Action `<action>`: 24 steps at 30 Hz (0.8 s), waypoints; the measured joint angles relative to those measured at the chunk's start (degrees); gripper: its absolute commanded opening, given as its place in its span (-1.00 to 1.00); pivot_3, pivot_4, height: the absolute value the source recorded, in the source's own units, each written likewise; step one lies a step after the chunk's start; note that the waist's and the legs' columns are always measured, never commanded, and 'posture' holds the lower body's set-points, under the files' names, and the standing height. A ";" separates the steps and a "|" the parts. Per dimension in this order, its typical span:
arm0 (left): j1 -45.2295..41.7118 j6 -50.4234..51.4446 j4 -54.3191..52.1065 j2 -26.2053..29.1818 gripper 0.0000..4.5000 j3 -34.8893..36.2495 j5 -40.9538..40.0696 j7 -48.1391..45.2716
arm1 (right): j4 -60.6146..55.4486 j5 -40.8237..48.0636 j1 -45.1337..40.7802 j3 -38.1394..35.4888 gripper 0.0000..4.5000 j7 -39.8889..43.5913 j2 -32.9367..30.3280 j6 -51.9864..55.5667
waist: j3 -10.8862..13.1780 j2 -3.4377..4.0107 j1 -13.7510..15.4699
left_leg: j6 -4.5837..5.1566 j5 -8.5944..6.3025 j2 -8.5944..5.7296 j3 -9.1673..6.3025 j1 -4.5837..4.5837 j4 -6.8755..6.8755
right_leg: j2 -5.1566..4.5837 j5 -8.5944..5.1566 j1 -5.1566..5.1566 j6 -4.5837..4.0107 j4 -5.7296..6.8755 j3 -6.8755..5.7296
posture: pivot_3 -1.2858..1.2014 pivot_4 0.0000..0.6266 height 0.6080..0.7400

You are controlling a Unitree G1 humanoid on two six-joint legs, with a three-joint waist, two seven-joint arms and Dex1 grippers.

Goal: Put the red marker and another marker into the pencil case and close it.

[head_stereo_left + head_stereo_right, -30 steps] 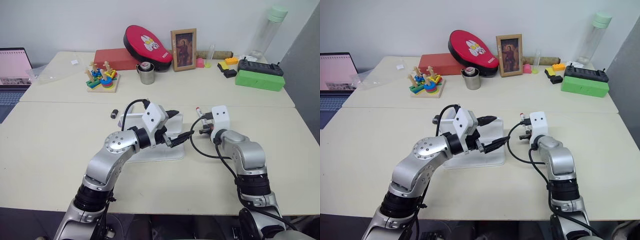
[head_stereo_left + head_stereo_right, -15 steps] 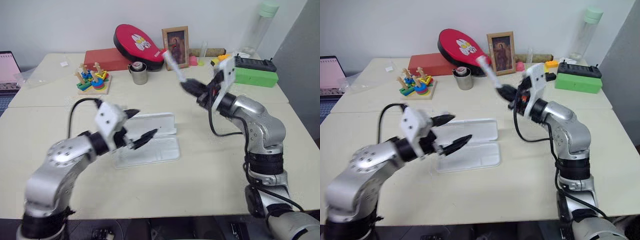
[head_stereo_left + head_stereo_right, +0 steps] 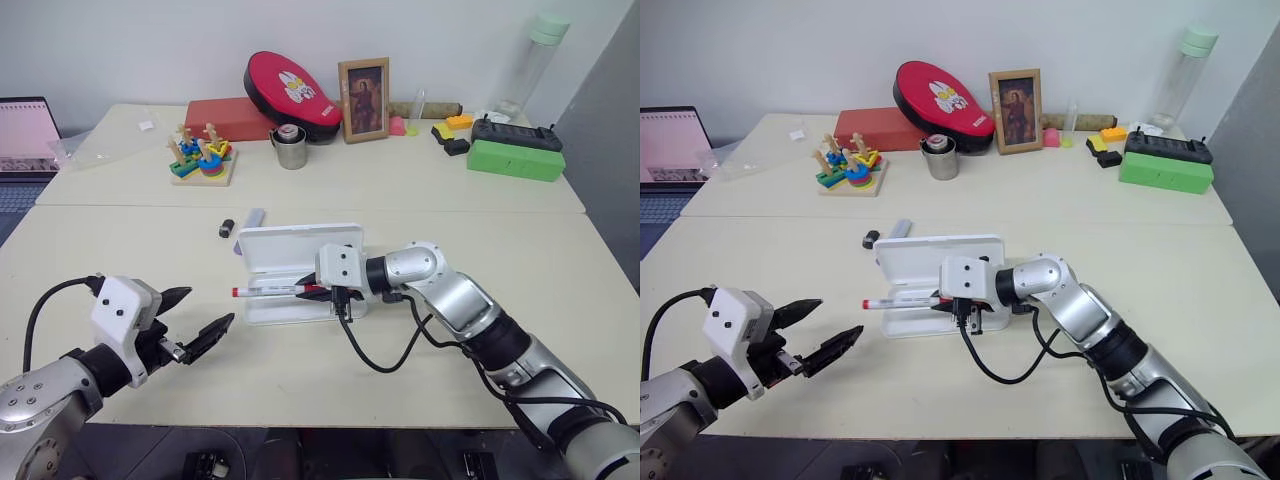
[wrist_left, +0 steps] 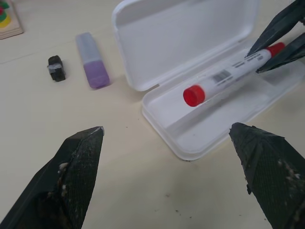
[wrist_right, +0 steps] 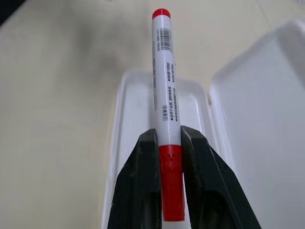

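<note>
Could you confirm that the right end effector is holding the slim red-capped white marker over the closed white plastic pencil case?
Not quite: the white plastic pencil case lies open, lid back, as the left wrist view shows. The right end effector does hold the slim red-capped white marker over it.

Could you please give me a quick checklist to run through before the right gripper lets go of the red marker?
1. Case open, lid up: ok.
2. Red marker clamped between the right gripper's fingers near its red cap: ok.
3. Marker lying along the tray's length, above it: ok.
4. Marker fully over the tray: not ok; its red end sticks out past the case's short wall.
5. Marker resting on the tray floor: cannot tell.
6. Left gripper open and apart from the case: ok.
7. Lavender marker inside the case: not ok; it lies on the table beside the lid.
</note>
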 measured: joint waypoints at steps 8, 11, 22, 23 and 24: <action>-0.58 -1.13 0.23 0.00 1.00 -2.81 0.27 1.35 | 9.43 -2.73 -1.98 -0.39 -0.73 0.39 2.34 -5.59 | 0.00 0.01 0.02 | 0.00 0.00 0.00 0.00 0.00 -0.07 | 0.00 -0.01 0.00 -0.01 0.00 0.00 | 0.03 -0.52 1.00; -0.62 -1.22 0.23 0.00 1.00 -3.19 0.25 1.75 | 10.08 -2.87 -1.97 -0.75 -0.42 1.50 2.00 -6.23 | 0.01 0.01 0.02 | 0.00 0.00 0.00 0.00 0.00 -0.07 | 0.00 -0.01 0.00 -0.01 0.00 0.00 | 0.03 -0.52 1.00; -8.08 1.56 5.70 0.09 1.00 -3.32 -0.85 7.51 | 4.34 1.45 -1.80 -5.93 0.73 6.19 1.58 -1.48 | 0.01 0.01 0.05 | 0.00 0.00 0.00 -0.02 0.00 -0.06 | 0.00 -0.01 0.01 -0.01 0.02 -0.02 | 0.03 -0.52 1.00; -10.43 2.06 7.46 0.10 1.00 -3.74 -0.44 9.02 | 1.71 5.10 -1.81 -8.34 0.83 7.36 1.88 1.73 | 0.01 0.01 0.09 | 0.00 0.00 0.00 -0.02 0.00 -0.06 | 0.00 -0.01 0.02 -0.01 0.02 -0.02 | 0.03 -0.52 1.00; -11.51 2.47 8.37 0.10 1.00 -3.93 -0.14 9.67 | 0.35 6.86 -1.98 -9.52 0.93 7.77 2.15 3.19 | 0.01 0.01 0.11 | 0.00 0.00 0.00 -0.02 0.00 -0.05 | 0.00 -0.01 0.02 0.00 0.03 -0.02 | 0.03 -0.52 1.00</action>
